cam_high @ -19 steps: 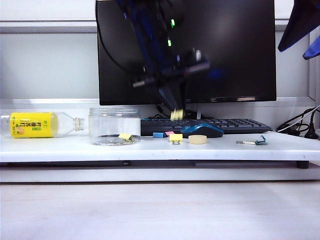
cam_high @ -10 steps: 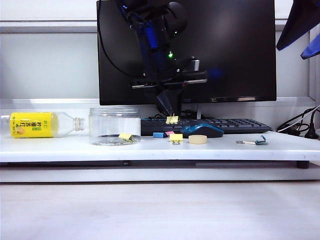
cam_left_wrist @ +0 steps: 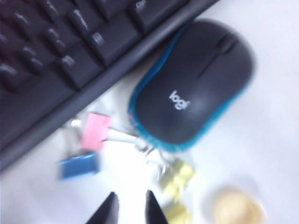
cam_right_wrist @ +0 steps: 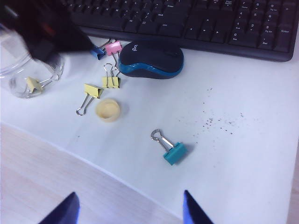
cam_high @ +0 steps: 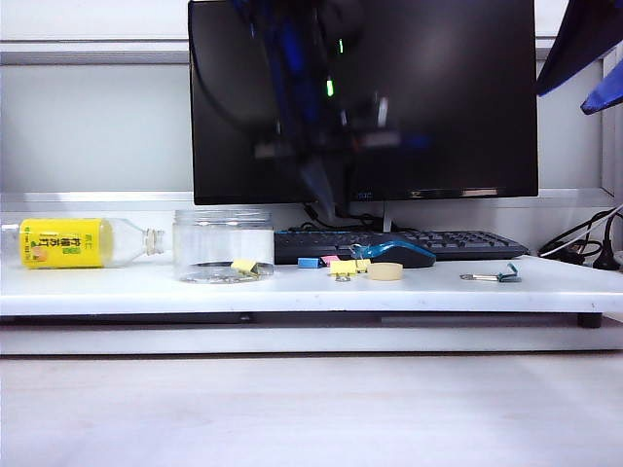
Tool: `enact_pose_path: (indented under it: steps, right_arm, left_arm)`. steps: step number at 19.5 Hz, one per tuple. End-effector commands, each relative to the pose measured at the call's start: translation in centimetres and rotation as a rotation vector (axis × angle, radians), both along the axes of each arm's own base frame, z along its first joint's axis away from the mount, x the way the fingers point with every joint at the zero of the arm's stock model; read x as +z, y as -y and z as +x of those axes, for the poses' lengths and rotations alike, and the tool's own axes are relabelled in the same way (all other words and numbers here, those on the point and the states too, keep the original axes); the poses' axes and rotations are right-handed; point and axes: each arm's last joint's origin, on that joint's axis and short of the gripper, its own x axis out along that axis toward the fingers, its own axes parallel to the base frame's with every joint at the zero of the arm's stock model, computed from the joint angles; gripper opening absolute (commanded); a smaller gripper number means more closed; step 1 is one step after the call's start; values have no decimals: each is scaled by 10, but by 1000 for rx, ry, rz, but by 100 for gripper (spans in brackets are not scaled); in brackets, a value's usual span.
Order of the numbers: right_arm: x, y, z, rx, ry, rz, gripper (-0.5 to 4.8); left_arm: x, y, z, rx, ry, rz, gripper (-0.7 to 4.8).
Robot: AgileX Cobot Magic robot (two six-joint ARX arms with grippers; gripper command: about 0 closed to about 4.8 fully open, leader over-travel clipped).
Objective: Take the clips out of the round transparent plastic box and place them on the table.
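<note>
On the far left of the white worktop (cam_high: 117,292) lies a clear bottle with a yellow label (cam_high: 68,242). Next to it stands the round transparent plastic box (cam_high: 223,243), upright, with one pale-yellow clip (cam_right_wrist: 32,84) resting on its floor. Further right, in front of the keyboard (cam_high: 458,243), a blue clip (cam_high: 309,263) and a pink clip (cam_high: 330,260) sit close together. Two more yellow clips (cam_right_wrist: 111,82) lie out on the worktop just beside the black and blue mouse (cam_high: 394,253), with a round cream disc (cam_high: 384,270) near them. The left claw (cam_left_wrist: 130,207) hangs above these clips, its fingers slightly parted and grasping nothing. Well apart to the right lies a teal clip (cam_high: 506,275). The right claw (cam_right_wrist: 128,207) is raised over the front edge, spread wide and empty.
</note>
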Motion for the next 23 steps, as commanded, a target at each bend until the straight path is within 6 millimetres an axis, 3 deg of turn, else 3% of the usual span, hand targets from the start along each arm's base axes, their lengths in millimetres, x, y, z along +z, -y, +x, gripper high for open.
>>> enact_pose_path:
  steps: [1, 3, 5, 9, 15, 20, 23]
  right_arm:
    - [3, 0, 0, 5, 23, 9, 284]
    - [3, -1, 0, 12, 20, 16, 284]
    - [5, -3, -1, 75, 19, 60, 284]
    - [7, -5, 0, 100, 19, 122, 284]
    - [9, -5, 1, 100, 32, 133, 284]
    - [8, -5, 1, 89, 22, 147, 284]
    - [8, -5, 1, 88, 16, 149, 284]
  left_arm:
    - [47, -18, -20, -152, 54, 153, 89]
    - [67, -50, -28, -193, 19, 246, 89]
    - [65, -78, -23, -165, -99, 248, 89]
    - [55, -109, -7, 42, -255, 95, 89]
    - [48, -106, -1, 225, -333, -10, 89]
    - [29, -101, 6, 451, -457, -90, 90]
    - [25, -100, 8, 480, -472, -88, 90]
